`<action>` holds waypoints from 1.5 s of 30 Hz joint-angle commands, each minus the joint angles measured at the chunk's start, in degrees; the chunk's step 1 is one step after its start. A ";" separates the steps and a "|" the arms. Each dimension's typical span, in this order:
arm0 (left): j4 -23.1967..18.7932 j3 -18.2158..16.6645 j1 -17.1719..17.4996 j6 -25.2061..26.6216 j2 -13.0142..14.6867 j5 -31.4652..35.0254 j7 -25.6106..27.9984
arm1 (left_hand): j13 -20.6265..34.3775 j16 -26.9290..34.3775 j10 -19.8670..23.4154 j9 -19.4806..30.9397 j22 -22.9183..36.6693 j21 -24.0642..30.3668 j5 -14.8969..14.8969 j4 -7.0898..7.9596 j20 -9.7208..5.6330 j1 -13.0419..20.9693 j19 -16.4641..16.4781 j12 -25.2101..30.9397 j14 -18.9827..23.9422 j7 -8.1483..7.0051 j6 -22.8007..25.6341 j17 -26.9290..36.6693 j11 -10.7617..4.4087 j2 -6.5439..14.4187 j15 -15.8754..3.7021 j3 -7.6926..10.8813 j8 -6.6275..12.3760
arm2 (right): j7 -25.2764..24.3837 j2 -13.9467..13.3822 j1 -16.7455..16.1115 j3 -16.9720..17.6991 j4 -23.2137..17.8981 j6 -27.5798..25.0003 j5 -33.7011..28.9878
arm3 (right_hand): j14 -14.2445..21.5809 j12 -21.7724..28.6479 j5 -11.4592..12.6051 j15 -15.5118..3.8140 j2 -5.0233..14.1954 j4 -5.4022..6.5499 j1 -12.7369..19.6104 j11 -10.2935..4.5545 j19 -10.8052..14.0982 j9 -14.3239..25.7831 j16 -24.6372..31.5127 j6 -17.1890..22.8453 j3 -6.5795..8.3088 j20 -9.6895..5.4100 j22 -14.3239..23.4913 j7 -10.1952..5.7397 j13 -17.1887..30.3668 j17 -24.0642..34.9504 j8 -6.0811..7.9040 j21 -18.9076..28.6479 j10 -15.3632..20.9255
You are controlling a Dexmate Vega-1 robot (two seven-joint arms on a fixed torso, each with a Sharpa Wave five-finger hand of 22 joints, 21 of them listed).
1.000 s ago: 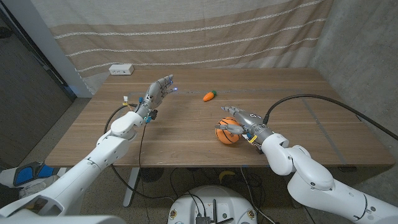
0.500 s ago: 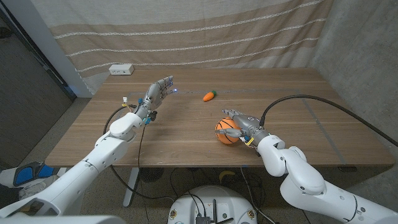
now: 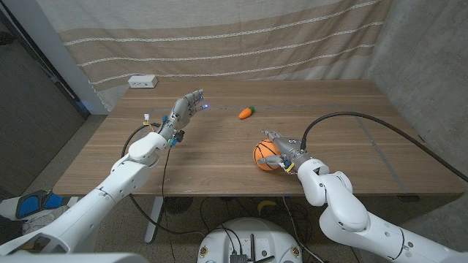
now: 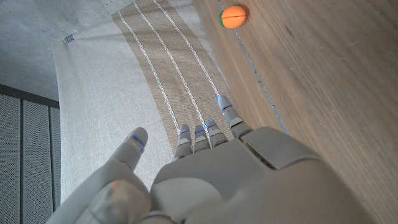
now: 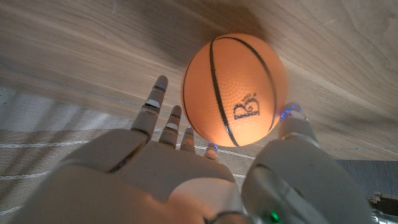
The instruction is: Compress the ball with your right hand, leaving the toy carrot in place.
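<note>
An orange basketball-patterned ball sits on the wooden table near its front edge. My right hand is against the ball's right side, straight fingers along one flank and the thumb at the other. The ball looks round, not squashed, and I cannot tell if the fingers touch it. The small orange toy carrot lies farther back near the table's middle, apart from both hands. My left hand hovers above the table's left half, fingers spread, holding nothing.
A white power strip lies at the table's back left edge. A thick black cable arcs over the table's right part to my right wrist. A striped curtain hangs behind the table.
My right forearm has swung in toward the table's front, and the hand has moved lower at the ball's right side. The ball stayed in about the same place. The left arm stayed still.
</note>
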 commanded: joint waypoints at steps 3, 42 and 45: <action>-0.27 0.37 -0.64 0.64 -0.10 0.49 0.37 | 0.16 -0.07 0.15 0.17 0.16 -0.30 -0.14 -0.30 0.37 -0.63 0.48 0.17 0.24 0.15 0.37 0.05 0.03 1.51 -0.30 0.17 0.09 | -0.19 2.40 -0.66 1.61 3.34 2.41 -1.55 | 14.03 2.28 -2.94 -9.71 5.95 0.36 8.72 -2.75 10.68 0.43 9.23 0.69 0.21 -9.45 1.50 -0.10 0.13 6.12 1.36 5.77 7.32; 0.21 1.10 -1.78 1.49 -1.04 1.13 1.36 | 0.16 -0.13 0.02 0.16 0.19 -1.19 -0.11 -0.29 0.31 -0.86 0.71 0.11 0.12 0.19 0.40 0.04 0.10 1.59 -0.17 0.29 0.11 | -9.74 1.17 -1.55 5.82 4.84 8.07 8.36 | 40.74 15.67 -5.19 -11.20 8.56 0.35 34.48 -0.82 0.25 0.75 6.07 67.29 6.11 -14.75 10.24 12.61 9.49 25.59 9.57 47.88 46.67; 0.25 1.10 -1.74 1.25 -1.06 1.28 1.41 | 0.16 -0.13 0.08 0.17 0.19 -1.26 -0.11 -0.29 0.30 -0.87 0.74 0.14 0.13 0.19 0.42 0.04 0.08 1.59 -0.24 0.30 0.12 | -12.37 0.72 -2.39 6.94 4.56 9.57 10.13 | 40.74 15.71 -5.11 -11.24 8.32 0.30 34.56 -0.86 0.19 0.75 5.98 67.43 6.03 -14.76 10.08 12.57 9.72 25.59 9.53 48.09 46.82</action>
